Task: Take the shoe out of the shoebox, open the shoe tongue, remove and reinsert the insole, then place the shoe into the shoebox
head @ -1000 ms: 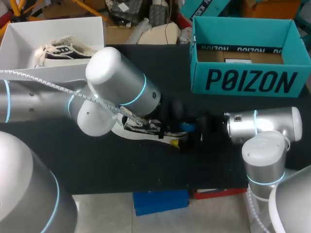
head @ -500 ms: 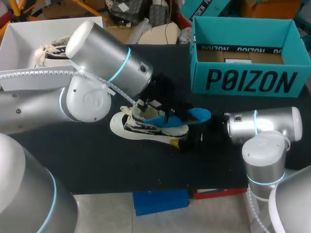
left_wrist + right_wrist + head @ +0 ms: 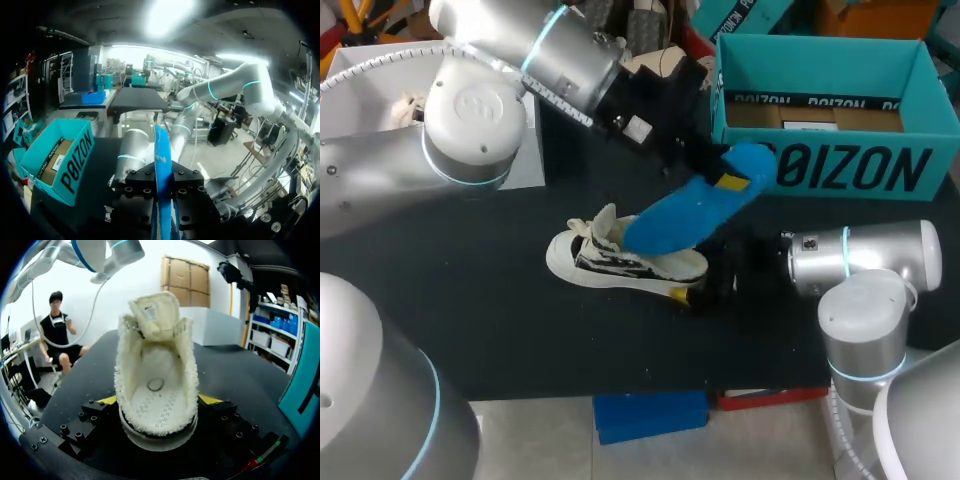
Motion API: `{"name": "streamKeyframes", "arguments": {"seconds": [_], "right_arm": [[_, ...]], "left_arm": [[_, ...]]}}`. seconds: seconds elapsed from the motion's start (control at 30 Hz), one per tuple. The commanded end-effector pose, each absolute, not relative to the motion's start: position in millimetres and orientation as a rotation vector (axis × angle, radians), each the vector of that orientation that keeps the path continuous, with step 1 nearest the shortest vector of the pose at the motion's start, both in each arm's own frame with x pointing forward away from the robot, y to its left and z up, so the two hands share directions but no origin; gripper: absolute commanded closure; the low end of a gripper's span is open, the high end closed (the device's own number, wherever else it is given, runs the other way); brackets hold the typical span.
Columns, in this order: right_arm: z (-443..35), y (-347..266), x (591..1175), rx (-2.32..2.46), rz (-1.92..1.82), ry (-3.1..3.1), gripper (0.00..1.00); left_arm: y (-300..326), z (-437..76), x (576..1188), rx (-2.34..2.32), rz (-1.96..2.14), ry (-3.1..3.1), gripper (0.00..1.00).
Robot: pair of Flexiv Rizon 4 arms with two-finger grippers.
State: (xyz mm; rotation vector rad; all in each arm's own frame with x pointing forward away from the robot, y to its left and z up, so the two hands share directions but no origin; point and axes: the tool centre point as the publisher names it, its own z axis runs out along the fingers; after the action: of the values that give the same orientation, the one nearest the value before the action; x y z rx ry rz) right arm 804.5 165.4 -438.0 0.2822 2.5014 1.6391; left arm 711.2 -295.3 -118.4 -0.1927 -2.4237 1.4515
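Note:
A cream shoe point(image 3: 610, 263) stands upright on the black table, its tongue point(image 3: 152, 315) folded open and its inside bare. My right gripper point(image 3: 705, 278) is shut on one end of it, and the right wrist view shows a yellow tip point(image 3: 107, 400) pressed to each side of the shoe point(image 3: 157, 390). Above the shoe my left gripper point(image 3: 725, 178) is shut on the end of the blue insole point(image 3: 685, 212), which hangs slanted in the air. The insole point(image 3: 161, 170) shows edge-on between the left gripper's point(image 3: 162, 200) fingers. The teal shoebox point(image 3: 835, 165) stands open at the back right.
A white box point(image 3: 360, 60) stands at the back left, largely behind my left arm point(image 3: 480, 110), with another shoe point(image 3: 410, 102) partly visible inside. My right arm's silver body point(image 3: 865, 262) lies low over the table in front of the teal box point(image 3: 60, 155).
My left arm has risen and swung toward the back, drawing the blue insole up out of the shoe. The shoe and my right gripper have stayed in place.

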Motion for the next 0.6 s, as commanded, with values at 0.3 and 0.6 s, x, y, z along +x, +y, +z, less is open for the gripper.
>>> {"name": "streamKeyframes", "arguments": {"seconds": [0.3, 0.6], "right_arm": [[-440.1, 166.4, 803.9, 0.285, 1.639, 2.501, 1.00], [-440.1, 166.4, 803.9, 0.285, 1.639, 2.501, 1.00]], "left_arm": [[-269.4, -108.8, 715.6, -0.134, 1.473, -2.286, 1.00], [-260.2, -101.6, 701.8, 0.064, 1.657, -2.103, 1.00]]}}
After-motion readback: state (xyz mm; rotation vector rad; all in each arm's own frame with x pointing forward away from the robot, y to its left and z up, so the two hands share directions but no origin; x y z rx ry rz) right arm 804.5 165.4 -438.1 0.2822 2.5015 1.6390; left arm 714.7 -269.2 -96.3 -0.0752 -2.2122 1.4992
